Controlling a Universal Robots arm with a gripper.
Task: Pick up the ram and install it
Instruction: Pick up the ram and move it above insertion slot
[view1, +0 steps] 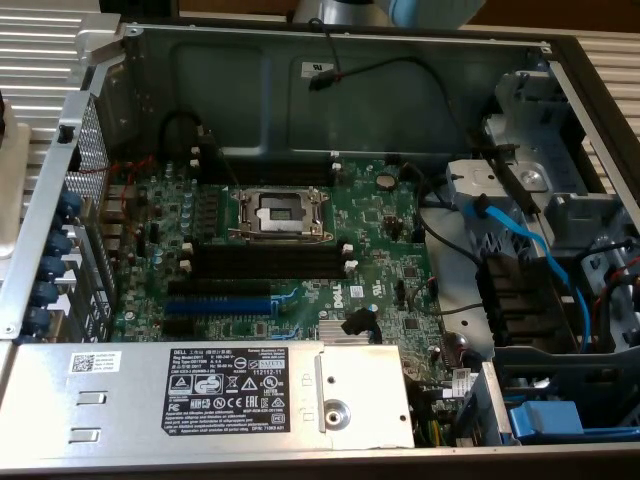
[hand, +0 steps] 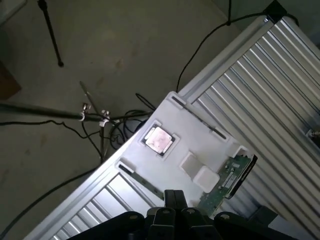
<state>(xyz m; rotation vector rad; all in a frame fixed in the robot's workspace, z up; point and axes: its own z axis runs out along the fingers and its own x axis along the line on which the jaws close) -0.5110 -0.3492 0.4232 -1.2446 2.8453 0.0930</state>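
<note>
The ram (hand: 226, 183) is a thin dark-green stick with a whitish label. It lies at the edge of a white tray (hand: 200, 132) on a ribbed metal table. My gripper (hand: 173, 201) hangs above the tray, a short way off to one side of the stick, shut with nothing between its fingers. In the exterior view the open computer case (view1: 330, 70) shows its motherboard, with long black slots (view1: 265, 262) that have white end clips, and all of them stand bare.
The tray also carries a square processor chip (hand: 159, 139) and two white blocks (hand: 199, 171). Cables and a stand lie on the floor (hand: 100, 50) beyond the table. In the case are a processor socket (view1: 280, 212), a blue slot (view1: 215, 303), a power supply (view1: 240, 395) and blue cables (view1: 535, 250).
</note>
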